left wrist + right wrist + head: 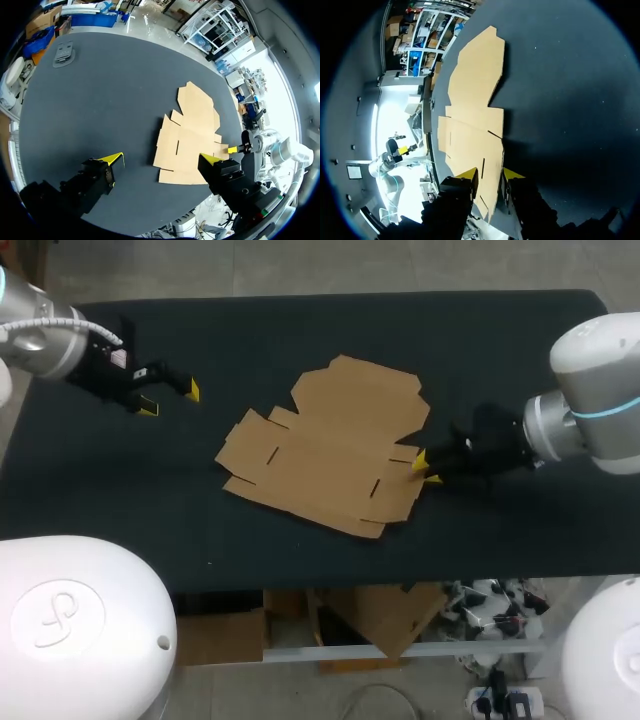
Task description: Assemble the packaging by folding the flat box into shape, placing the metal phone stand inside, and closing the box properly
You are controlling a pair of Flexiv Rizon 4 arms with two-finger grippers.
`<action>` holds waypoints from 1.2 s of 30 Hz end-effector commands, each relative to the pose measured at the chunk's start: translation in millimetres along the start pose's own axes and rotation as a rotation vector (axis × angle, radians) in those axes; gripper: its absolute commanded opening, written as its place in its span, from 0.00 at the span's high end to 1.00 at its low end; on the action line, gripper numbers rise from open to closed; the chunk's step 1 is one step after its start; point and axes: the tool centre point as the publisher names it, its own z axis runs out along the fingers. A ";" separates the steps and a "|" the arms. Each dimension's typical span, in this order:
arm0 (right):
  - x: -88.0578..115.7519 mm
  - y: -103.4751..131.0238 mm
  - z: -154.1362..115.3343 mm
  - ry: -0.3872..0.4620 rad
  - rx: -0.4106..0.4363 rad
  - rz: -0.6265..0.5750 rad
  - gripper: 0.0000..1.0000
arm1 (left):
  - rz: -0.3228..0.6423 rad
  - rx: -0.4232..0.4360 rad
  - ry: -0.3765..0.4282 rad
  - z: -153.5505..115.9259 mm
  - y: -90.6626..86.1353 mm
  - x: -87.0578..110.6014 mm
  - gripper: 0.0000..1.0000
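The flat brown cardboard box (320, 450) lies unfolded in the middle of the black table. My right gripper (426, 467) is at its right edge, open, its yellow tips standing either side of an edge flap. In the right wrist view the cardboard (475, 75) runs between the fingers of that gripper (491, 175), slightly lifted at this edge. My left gripper (170, 400) hangs wide open over bare table to the left of the box, holding nothing. In the left wrist view the box (187, 135) lies ahead of the left gripper (162, 159), and a grey metal phone stand (64, 52) sits far off near the table's edge.
The black table (300, 325) has bare surface all around the cardboard. My right gripper (232, 149) shows in the left wrist view at the box's far edge. The phone stand is not seen in the head view.
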 end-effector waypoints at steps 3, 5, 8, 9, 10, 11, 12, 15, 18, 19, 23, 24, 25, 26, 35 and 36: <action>-0.5 5.0 -4.9 -0.028 0.016 0.009 0.00 | -0.005 -0.004 -0.008 0.5 0.2 1.2 0.00; 0.6 4.7 -9.0 -0.045 0.014 0.015 0.00 | -0.006 -0.004 -0.009 0.5 0.2 1.2 0.00; 3.5 2.8 -17.3 -0.076 0.005 0.018 0.00 | -0.008 -0.004 -0.009 1.1 0.6 1.5 0.00; 4.3 2.0 -21.1 -0.091 0.001 0.016 0.00 | -0.008 -0.005 -0.009 1.5 0.8 1.7 0.00; 4.2 1.5 -24.3 -0.101 -0.005 0.021 0.00 | -0.008 -0.006 -0.008 1.9 1.0 1.9 0.00; 3.5 1.4 -27.3 -0.108 -0.006 0.023 0.00 | -0.008 -0.007 -0.007 2.1 1.1 2.0 0.00; 2.6 1.4 -30.2 -0.114 -0.007 0.024 0.00 | -0.009 -0.007 -0.007 2.5 1.2 2.0 0.00; 0.2 0.9 -39.9 -0.118 -0.011 0.030 0.00 | -0.011 -0.010 -0.006 3.4 1.8 2.2 0.00; 1.4 -2.5 -45.2 -0.109 -0.010 0.028 0.00 | -0.011 -0.011 -0.006 3.8 2.9 3.2 0.00; 1.7 -3.2 -45.4 -0.107 -0.011 0.029 0.00 | -0.011 -0.011 -0.006 3.9 3.2 3.5 0.00; 1.4 -9.7 -36.3 -0.099 0.001 0.034 0.00 | -0.011 -0.011 -0.003 5.3 5.2 5.3 0.00; 0.3 -10.8 -33.9 -0.098 0.005 0.040 0.00 | -0.011 -0.012 -0.002 5.8 5.5 5.5 0.00; -0.5 -11.4 -32.7 -0.100 0.006 0.047 0.00 | -0.012 -0.013 -0.002 6.1 5.7 5.7 0.00; -2.4 -12.4 -30.9 -0.099 0.009 0.056 0.00 | -0.012 -0.015 -0.002 6.5 6.1 6.0 0.00; -2.4 -25.6 -30.5 -0.111 -0.017 0.070 0.00 | -0.004 -0.016 0.009 -0.3 9.3 5.4 0.00; -2.7 -26.4 -31.8 -0.111 -0.019 0.070 0.00 | -0.003 -0.017 0.010 -1.5 9.4 5.1 0.00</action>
